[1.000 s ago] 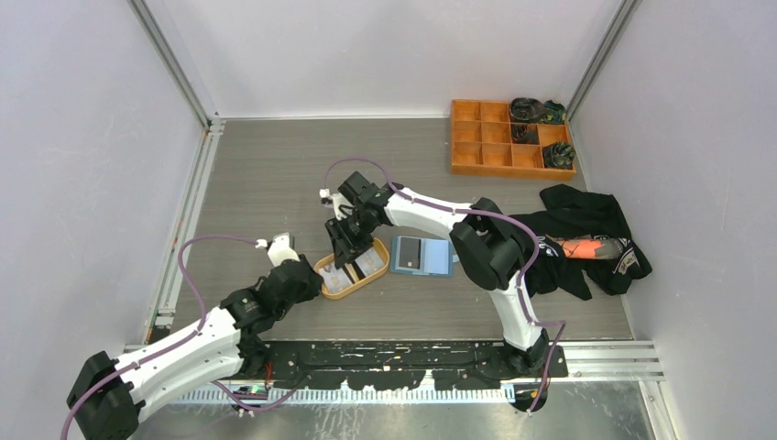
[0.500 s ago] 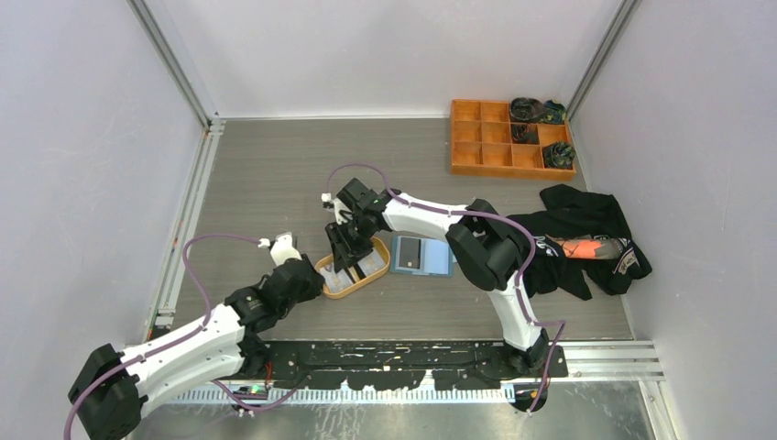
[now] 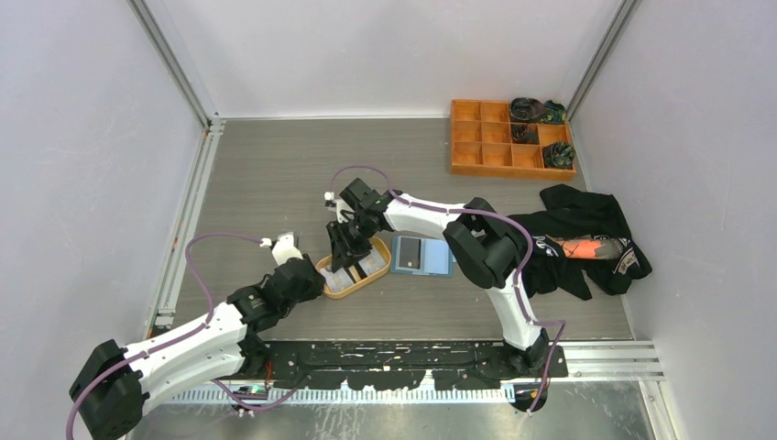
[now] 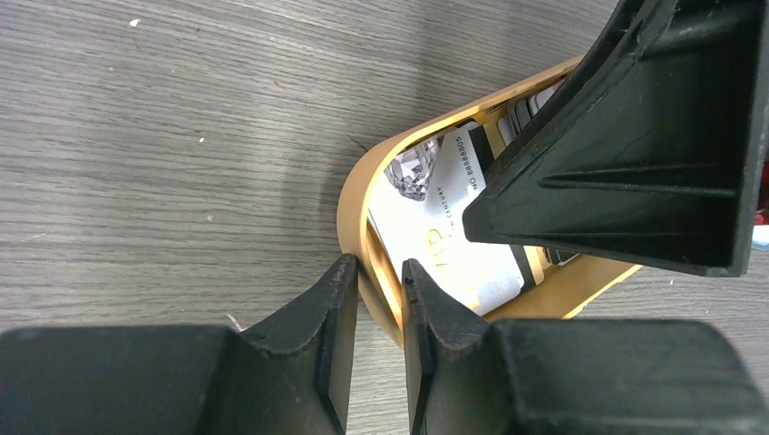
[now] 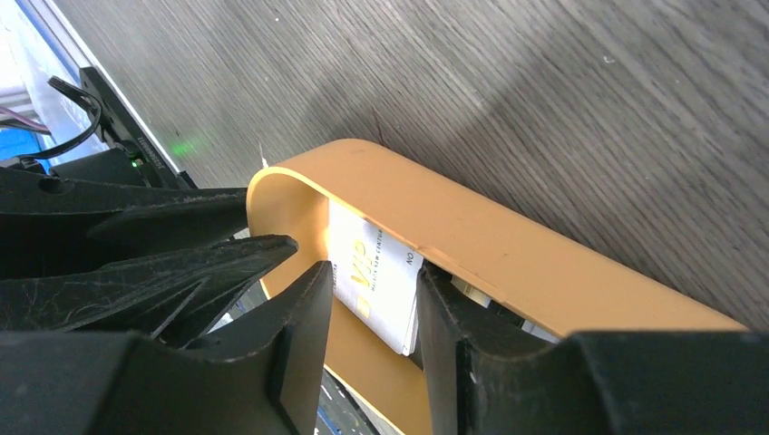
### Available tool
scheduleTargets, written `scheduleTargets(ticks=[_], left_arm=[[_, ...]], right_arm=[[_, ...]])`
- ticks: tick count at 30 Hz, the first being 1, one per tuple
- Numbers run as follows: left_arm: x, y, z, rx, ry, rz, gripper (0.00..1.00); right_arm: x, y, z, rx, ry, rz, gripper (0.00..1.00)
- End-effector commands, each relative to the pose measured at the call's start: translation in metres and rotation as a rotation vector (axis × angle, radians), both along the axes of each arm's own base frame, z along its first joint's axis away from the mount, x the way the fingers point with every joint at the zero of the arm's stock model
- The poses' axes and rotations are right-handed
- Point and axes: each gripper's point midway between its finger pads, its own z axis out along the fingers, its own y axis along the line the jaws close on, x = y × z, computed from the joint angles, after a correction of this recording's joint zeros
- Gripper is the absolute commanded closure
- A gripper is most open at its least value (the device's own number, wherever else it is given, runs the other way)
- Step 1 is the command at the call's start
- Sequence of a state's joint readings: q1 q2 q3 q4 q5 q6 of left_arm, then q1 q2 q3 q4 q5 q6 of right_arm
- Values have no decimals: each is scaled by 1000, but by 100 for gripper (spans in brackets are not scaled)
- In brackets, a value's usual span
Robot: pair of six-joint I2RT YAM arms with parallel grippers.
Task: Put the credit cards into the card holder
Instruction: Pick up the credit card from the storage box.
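Credit cards (image 3: 371,267) lie in orange tray (image 4: 349,204), frame ctr; blue card holder (image 3: 421,257) just right of it. Right gripper (image 5: 374,272) jaws flank a white card (image 5: 363,245), grip unclear. Left gripper (image 4: 379,290) pinches tray rim, lower-left end.

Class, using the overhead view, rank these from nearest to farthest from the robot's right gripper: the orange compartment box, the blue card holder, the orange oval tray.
1. orange oval tray: directly beneath the right gripper, whose fingers reach into it.
2. blue card holder: just to the right of the tray.
3. orange compartment box: at the far back right of the table.
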State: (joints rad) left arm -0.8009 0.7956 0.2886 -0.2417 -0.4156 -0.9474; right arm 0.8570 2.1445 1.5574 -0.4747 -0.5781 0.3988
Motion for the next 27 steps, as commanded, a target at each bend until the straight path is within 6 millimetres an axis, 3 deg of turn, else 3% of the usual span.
scheduleTargets(ticks=[1,6,16,27], left_arm=[[8,-15,15,-81,-47,-4,76],[8,-13,15,-79,-49,0,76],[8,-13,16,-78,-50,2,76],[8,-12,16,-80,-49,3,76]], right_arm=[[-16,19,21,107,59,33,57],[-18,21,41,151,46,41,61],[-18,20,57,184,34,55,66],[-16,16,46,144,21,45,66]])
